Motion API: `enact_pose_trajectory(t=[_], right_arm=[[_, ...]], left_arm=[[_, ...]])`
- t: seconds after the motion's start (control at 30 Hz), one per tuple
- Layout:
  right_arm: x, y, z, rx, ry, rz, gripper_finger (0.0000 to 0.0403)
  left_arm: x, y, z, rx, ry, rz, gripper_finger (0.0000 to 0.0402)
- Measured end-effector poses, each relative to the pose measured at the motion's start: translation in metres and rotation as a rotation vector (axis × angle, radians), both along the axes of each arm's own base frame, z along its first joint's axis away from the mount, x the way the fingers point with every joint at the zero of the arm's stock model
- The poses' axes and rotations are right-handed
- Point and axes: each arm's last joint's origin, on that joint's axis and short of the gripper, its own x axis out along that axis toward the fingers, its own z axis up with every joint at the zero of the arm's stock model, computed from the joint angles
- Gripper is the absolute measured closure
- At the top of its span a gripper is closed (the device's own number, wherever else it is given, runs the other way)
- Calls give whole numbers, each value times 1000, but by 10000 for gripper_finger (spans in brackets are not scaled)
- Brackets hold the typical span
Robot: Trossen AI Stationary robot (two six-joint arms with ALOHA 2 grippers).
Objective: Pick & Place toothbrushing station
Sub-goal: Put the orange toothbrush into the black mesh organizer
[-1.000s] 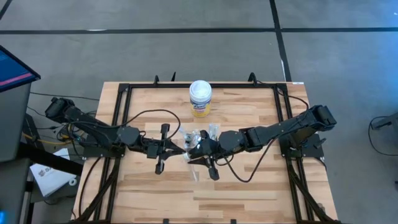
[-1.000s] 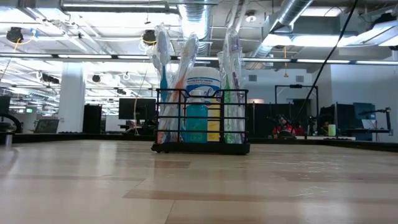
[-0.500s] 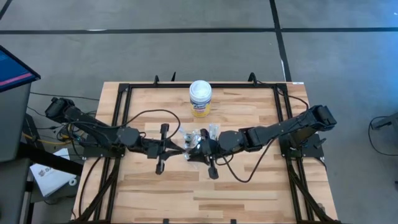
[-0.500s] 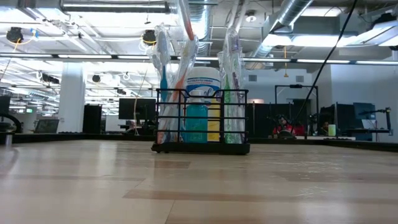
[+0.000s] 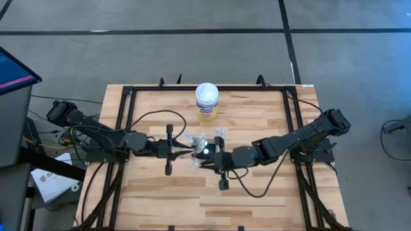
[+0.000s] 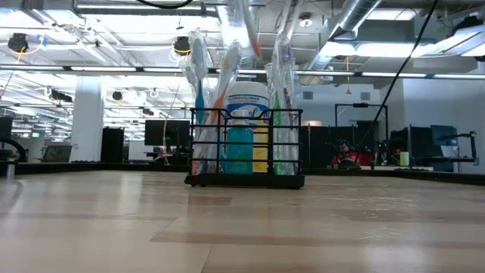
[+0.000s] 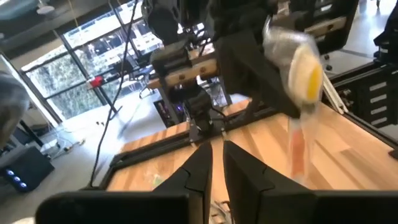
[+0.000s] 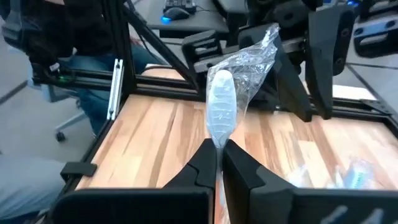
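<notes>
My right hand (image 5: 207,159) is clenched on a plastic-wrapped toothbrush (image 8: 225,106), its head standing up between my fingers. The black wire holder (image 6: 245,148) stands on the bench (image 5: 257,192) just beside this hand, on the far side, with other wrapped brushes upright in it. My left hand (image 5: 190,149) is at the holder's other side, fingers nearly together; whether it grips anything I cannot tell. Beyond the holder stands a white canister (image 5: 207,101).
</notes>
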Motion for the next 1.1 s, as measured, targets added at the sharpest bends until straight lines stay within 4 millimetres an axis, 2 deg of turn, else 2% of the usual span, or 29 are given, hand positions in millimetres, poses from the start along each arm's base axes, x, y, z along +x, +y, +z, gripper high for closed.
enact_pose_trajectory(t=[0.37,0.5,0.73,0.93,1.1], right_arm=[[-19,13,3,-74,39,-90,402],[-29,7,7,-50,18,-110,403],[-52,-4,-3,-3,-70,-124,403],[-72,-19,-20,28,-135,-155,403],[-78,-29,-33,34,-135,-205,403]], left_arm=[[-3,-7,-3,-21,31,-30,366],[-4,-10,-4,-46,40,-44,366],[-5,-12,-5,-48,42,-53,366],[-5,-12,-5,-74,43,-53,366],[-5,-12,-5,-119,43,-54,366]])
